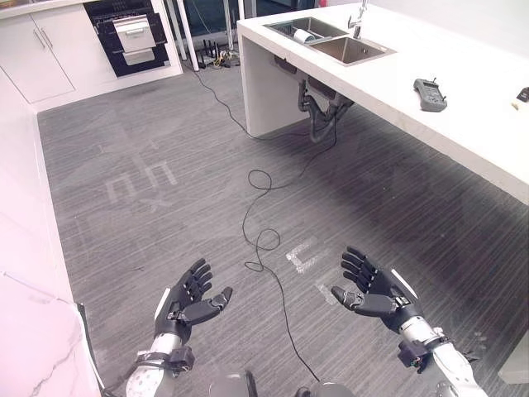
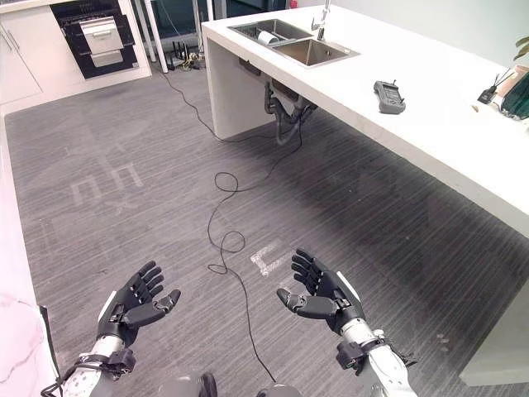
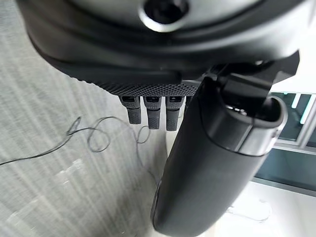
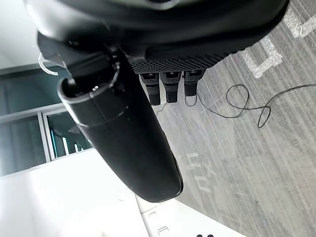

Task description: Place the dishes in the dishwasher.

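Bright, even light; soft sheen on the grey floor (image 1: pixel 165 182).

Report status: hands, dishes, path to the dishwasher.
Left hand and right hand open, empty, over floor. Dish in sink. Dishwasher closed far left; cable across floor.

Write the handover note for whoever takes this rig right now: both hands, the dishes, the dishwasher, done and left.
Left hand: open, holding nothing, over the floor.
Right hand: open, holding nothing, over the floor.
Dishes: one white item lies in the sink, in its far basin; what kind cannot be told.
Dishwasher: across the room in the far cabinets, closed.
Also on the counter: a dark handheld device.
Done: nothing visible. Left: approach the sink, pick up the dishes, carry them to the dishwasher.
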You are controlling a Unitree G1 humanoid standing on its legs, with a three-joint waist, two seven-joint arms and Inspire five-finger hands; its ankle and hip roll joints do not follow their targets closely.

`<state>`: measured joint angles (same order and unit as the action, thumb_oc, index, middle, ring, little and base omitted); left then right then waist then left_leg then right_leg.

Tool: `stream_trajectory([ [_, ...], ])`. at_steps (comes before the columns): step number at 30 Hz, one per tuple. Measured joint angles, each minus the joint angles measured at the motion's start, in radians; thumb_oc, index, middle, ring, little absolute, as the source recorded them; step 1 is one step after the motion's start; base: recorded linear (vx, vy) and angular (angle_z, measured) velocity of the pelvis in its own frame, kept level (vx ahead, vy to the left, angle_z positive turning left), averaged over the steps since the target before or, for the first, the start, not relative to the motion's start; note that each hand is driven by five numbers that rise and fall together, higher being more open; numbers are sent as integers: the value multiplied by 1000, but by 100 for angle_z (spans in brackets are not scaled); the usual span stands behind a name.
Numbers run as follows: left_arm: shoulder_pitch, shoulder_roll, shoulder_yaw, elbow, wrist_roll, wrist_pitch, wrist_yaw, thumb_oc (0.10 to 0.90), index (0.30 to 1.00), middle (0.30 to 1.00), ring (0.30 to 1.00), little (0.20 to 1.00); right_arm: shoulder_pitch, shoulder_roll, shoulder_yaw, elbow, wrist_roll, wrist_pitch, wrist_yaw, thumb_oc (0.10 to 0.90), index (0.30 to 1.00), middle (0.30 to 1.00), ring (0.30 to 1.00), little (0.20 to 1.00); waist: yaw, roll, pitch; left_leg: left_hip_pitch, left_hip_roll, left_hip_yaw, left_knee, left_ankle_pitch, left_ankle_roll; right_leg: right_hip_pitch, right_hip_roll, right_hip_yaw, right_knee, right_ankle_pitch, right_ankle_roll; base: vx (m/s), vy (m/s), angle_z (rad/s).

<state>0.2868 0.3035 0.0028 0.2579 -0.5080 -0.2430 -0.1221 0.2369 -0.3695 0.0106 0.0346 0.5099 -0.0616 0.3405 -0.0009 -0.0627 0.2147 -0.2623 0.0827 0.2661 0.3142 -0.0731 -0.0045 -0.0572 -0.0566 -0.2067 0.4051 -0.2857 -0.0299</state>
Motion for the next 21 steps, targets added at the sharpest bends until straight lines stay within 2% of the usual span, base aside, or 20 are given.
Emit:
stream_trajectory([
  [1,-5,-17,-1,0,0,-1,0,800,900,900,900,900,-10,6,-8,1,-1,0,-1,800,900,900,900,900,-3,41,18,-26,40,-1,-1,-1,-11,17,32,-7,-4,-6,-8,264,249,-11],
  [2,-4,-27,-3,0,1,-1,1,800,900,900,900,900,-8,4,-8,0,-1,1,2,800,900,900,900,900,-8,51,29,-55,71,-19,-2,5,-21,28,53,-9,-7,-8,-10,259,276,-16],
  [3,-3,-44,-1,4,1,-2,3,800,900,900,900,900,-8,-9,-8,0,-1,2,5,800,900,900,900,900,-15,68,35,-91,92,-75,-7,13,-33,45,59,3,-13,-18,-1,349,341,-23],
  [4,2,-49,-1,10,1,-1,4,800,900,900,900,900,-8,-24,-8,0,-1,5,10,800,900,900,900,900,-13,70,37,-95,92,-95,-9,14,-33,64,55,11,-22,-18,-1,326,325,-32],
  [6,4,-50,-1,9,1,-1,1,800,900,900,900,900,-7,-33,-30,0,0,5,16,800,900,900,900,900,-22,77,35,-72,96,-94,0,12,-31,106,42,30,-43,-30,20,304,310,-25],
  [7,1,-49,0,9,1,-1,0,800,900,900,900,900,-2,-30,-46,-4,1,4,17,800,900,900,900,900,-24,78,33,-42,103,-55,0,11,-28,125,27,32,-55,-35,30,253,266,-15],
  [8,-18,-48,1,4,1,-1,-2,800,900,900,900,900,17,-29,-71,-24,1,4,16,800,900,900,900,900,-25,74,31,-17,81,-16,1,35,-13,156,-7,37,-67,-50,59,239,249,-8],
  [9,-33,-48,6,0,1,-3,-3,800,900,900,900,900,30,-31,-76,-44,1,4,16,800,900,900,900,900,-24,69,27,-8,52,-5,5,65,10,172,-32,37,-76,-56,85,231,244,-3],
  [10,-43,-44,16,-6,1,-3,-3,800,900,900,900,900,28,-21,-72,-54,1,4,17,800,900,900,900,900,-24,62,26,-8,36,6,31,75,51,194,-53,34,-86,-52,111,216,233,6],
  [11,-62,-40,26,-6,2,-2,-3,800,900,900,900,900,31,-2,-69,-65,1,4,17,800,900,900,900,900,-24,50,21,-7,13,12,52,51,72,212,-77,23,-98,-42,132,207,232,23],
  [12,-90,-36,32,-6,2,-3,-3,800,900,900,900,900,26,17,-62,-74,1,3,17,800,900,900,900,900,-23,44,19,-5,-16,10,66,25,100,221,-104,0,-92,-21,137,232,261,36],
  [15,-144,6,33,-6,4,-5,-3,800,900,900,900,900,-39,41,-16,-74,0,3,16,800,900,900,900,900,-13,45,19,46,-61,2,48,-25,137,236,-140,-3,-50,56,135,225,258,24],
  [17,-157,12,49,-6,3,-5,-4,800,900,900,900,900,-69,56,-14,-75,0,3,16,800,900,900,900,900,9,47,17,96,-78,1,4,-41,153,235,-138,0,-51,50,146,229,315,7],
  [18,-156,18,58,-5,3,-5,-9,800,900,900,900,900,-78,58,-14,-75,0,3,14,800,900,900,900,900,13,44,13,116,-90,-4,-1,-53,156,240,-128,-8,-55,107,151,147,268,20],
  [19,-138,16,63,-1,3,-5,-19,800,900,900,900,900,-76,65,-17,-75,0,-1,3,800,900,900,900,900,8,45,-2,127,-105,-15,-4,-60,165,225,-144,-16,5,132,162,133,259,47],
  [21,-112,14,62,0,4,-4,-37,800,900,900,900,900,-58,75,-25,-75,0,-8,-18,800,900,900,900,900,4,46,-14,136,-138,-42,-9,-77,192,88,-186,28,282,187,165,159,280,50],
])
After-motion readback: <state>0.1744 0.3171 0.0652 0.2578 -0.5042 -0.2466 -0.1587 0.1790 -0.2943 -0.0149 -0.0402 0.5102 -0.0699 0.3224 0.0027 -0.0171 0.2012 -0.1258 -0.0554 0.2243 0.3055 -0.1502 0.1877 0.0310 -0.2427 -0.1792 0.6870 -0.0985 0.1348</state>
